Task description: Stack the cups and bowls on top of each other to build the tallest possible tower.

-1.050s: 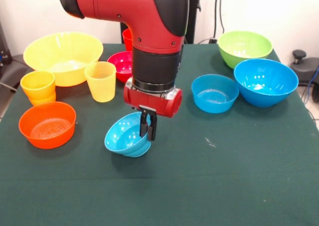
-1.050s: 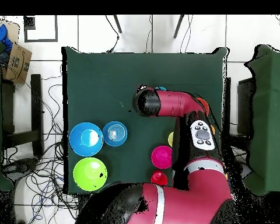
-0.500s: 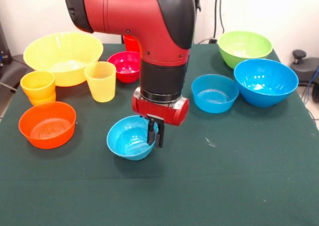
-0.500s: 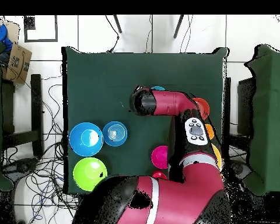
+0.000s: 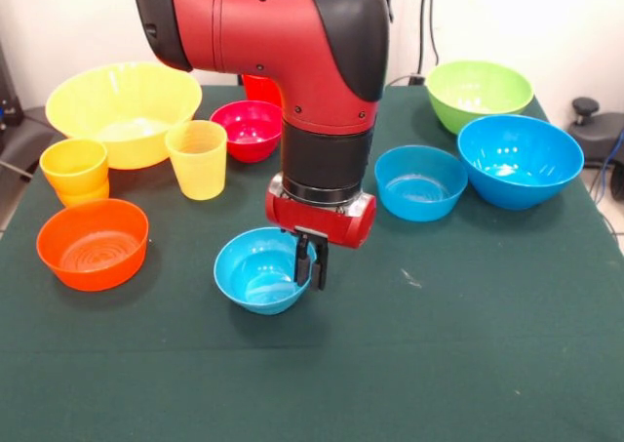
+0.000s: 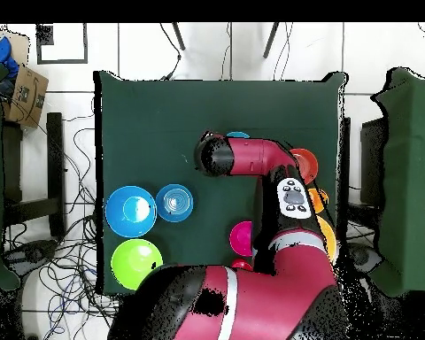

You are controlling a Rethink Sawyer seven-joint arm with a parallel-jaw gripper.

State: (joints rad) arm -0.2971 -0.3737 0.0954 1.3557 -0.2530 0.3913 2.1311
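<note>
Now the gripper (image 5: pixel 311 266) is clamped on the right rim of the small blue bowl (image 5: pixel 258 274), which sits upright and empty on the green table (image 5: pixel 468 344). Nearby, the orange bowl (image 5: pixel 93 244), yellow cup (image 5: pixel 197 159) and magenta bowl (image 5: pixel 246 128) also look empty.

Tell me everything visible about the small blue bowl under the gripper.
The small blue bowl is round, glossy plastic, light blue and empty. It sits upright on the green table, near its middle and apart from the other bowls. The gripper is shut on its rim on the side towards the picture's right, one finger inside and one outside. In the overhead view the arm hides nearly all of it.
</note>
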